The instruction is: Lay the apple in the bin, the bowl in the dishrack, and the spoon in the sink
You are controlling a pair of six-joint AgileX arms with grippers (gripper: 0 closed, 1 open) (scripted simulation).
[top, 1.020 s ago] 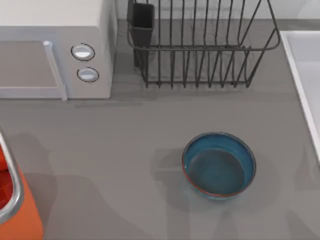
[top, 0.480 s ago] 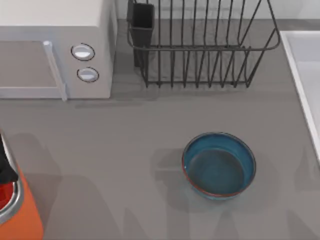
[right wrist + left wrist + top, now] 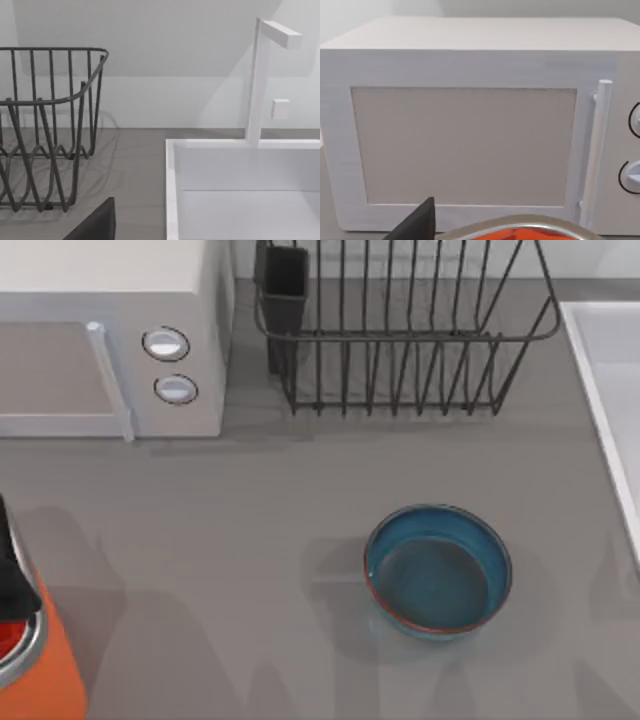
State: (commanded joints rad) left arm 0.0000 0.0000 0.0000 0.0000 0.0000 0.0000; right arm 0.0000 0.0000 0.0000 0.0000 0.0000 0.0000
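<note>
The blue bowl [image 3: 438, 572] with its reddish-brown rim stands upright on the grey counter, right of centre. Behind it, against the back wall, is the black wire dishrack [image 3: 400, 335] [image 3: 45, 125] with its cutlery cup [image 3: 285, 285]. The white sink [image 3: 610, 390] [image 3: 240, 190] runs along the right edge. At the lower left sits the orange bin [image 3: 45, 680] with a silver rim [image 3: 520, 224]. A black part of my left gripper [image 3: 12, 575] [image 3: 417, 222] hangs over the bin's rim. My right gripper [image 3: 97, 222] is out of the top view. The apple and the spoon are out of view.
A boxy white microwave [image 3: 110, 340] [image 3: 470, 125] with two round knobs fills the back left, just behind the bin. A white faucet [image 3: 260, 75] rises at the back of the sink. Open counter lies between the bin and the bowl.
A black part of my left gripper has come into the top view at the left edge, over the bin, and has since edged slightly nearer. The bowl has not moved.
</note>
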